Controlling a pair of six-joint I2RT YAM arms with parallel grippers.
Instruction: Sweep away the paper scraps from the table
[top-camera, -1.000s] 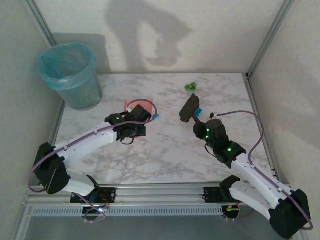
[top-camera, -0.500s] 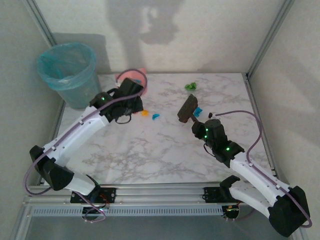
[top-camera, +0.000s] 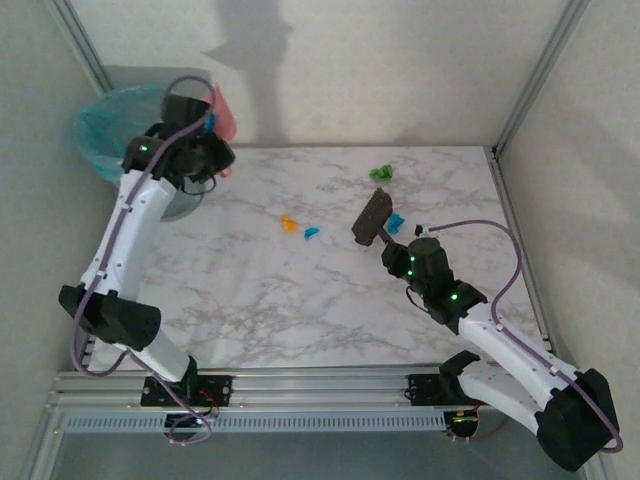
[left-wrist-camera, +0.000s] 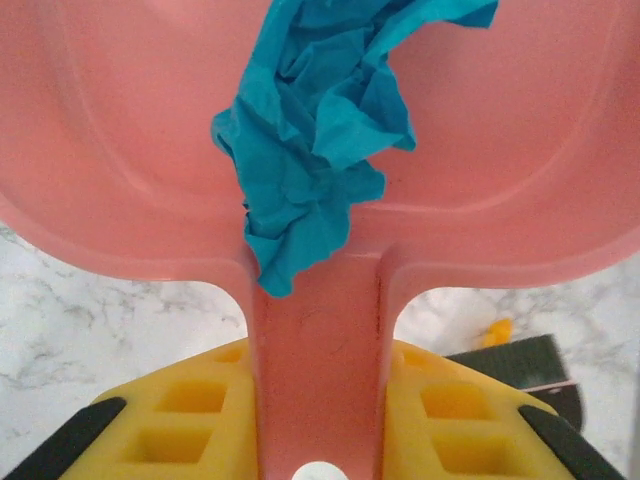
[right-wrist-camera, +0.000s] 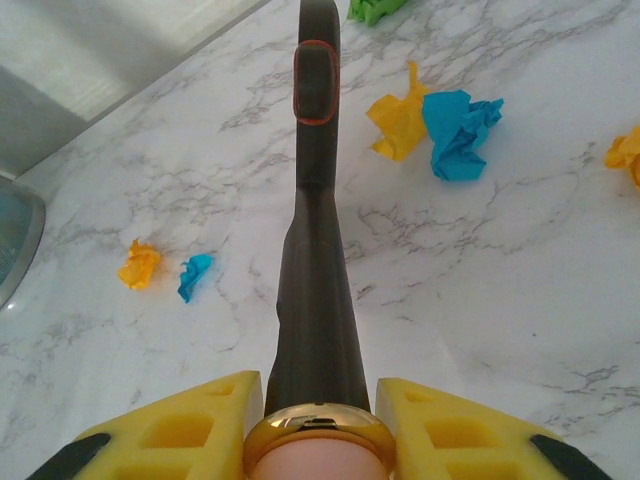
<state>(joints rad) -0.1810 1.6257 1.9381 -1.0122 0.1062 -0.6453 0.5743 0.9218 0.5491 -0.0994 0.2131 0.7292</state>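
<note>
Counter: white with grey marble veining (top-camera: 300, 300), aluminium rails along its edges and pale walls around it. A bin with a teal liner (top-camera: 105, 125) stands off its 10 o'clock corner.
Left hand: my left hand (top-camera: 208, 152) is clamped on the stem of the pink dustpan (top-camera: 223, 108). In the wrist view my yellow fingers (left-wrist-camera: 190, 420) press on either side of that stem.
Left arm pose: stretched high towards 10 o'clock, with the dustpan off the counter and tipped on edge by the bin's 3 o'clock rim.
In the pan: one crumpled blue scrap (left-wrist-camera: 310, 130) lies against the pan floor, its tail reaching the stem.
Right hand: my right hand (top-camera: 400, 250) is closed tight on the dark handle of the brush (top-camera: 374, 218).
Right arm pose: low, elbow bent, with the brush head out ahead of the hand at 11 o'clock.
Paper scraps: the paper scraps (right-wrist-camera: 460, 130) lie on the counter around the brush.
- An orange wad (right-wrist-camera: 400, 120) touches the blue one at 1 o'clock from my right hand.
- A green wad (top-camera: 381, 172) lies at 12 o'clock of the brush head.
- An orange-and-blue pair (top-camera: 300, 228) sits mid-counter at the brush's 9 o'clock, well apart from both hands.
</note>
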